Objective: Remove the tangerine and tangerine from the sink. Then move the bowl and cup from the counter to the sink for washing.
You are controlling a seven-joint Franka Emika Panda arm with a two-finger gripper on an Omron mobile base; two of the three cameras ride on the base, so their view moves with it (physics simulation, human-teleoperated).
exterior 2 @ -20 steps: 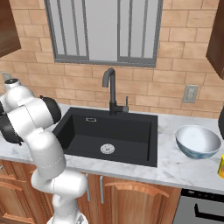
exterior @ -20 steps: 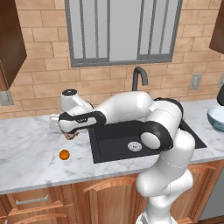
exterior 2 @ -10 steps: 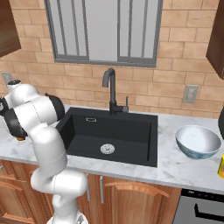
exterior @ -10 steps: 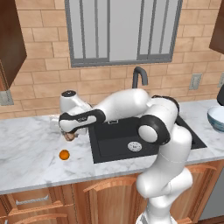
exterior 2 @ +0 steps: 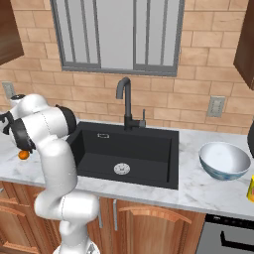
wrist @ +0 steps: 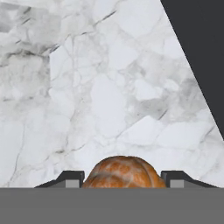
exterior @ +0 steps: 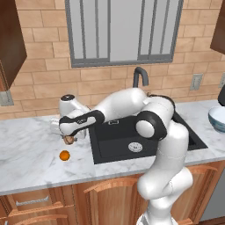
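1. We see the arm (exterior: 132, 105) reaching left from the base, across the front left corner of the sink (exterior: 118, 140), with the tool (exterior: 69, 139) pointing down over the table (exterior: 30, 149) just left of the basin.
2. In the hand view, the tool's two fingers (wrist: 70, 178) flank the duller tangerine (wrist: 124, 173), one on each side; we judge the tool to be grasping it, at or just above the marble.
3. The sink holds no fruit; we see its silver drain (exterior 2: 121, 168) on the bare black floor and the dark faucet (exterior 2: 125, 101) behind it.
4. The bright orange tangerine (exterior: 64, 155) lies on the table, near the tool and in front of it, apart from the sink edge.
5. The bowl (exterior 2: 224, 160) stands upright on the table right of the sink, and we see nothing in it.
6. The yellow cup (exterior 2: 250, 188) sits at the right edge of the right base view, in front of the bowl.
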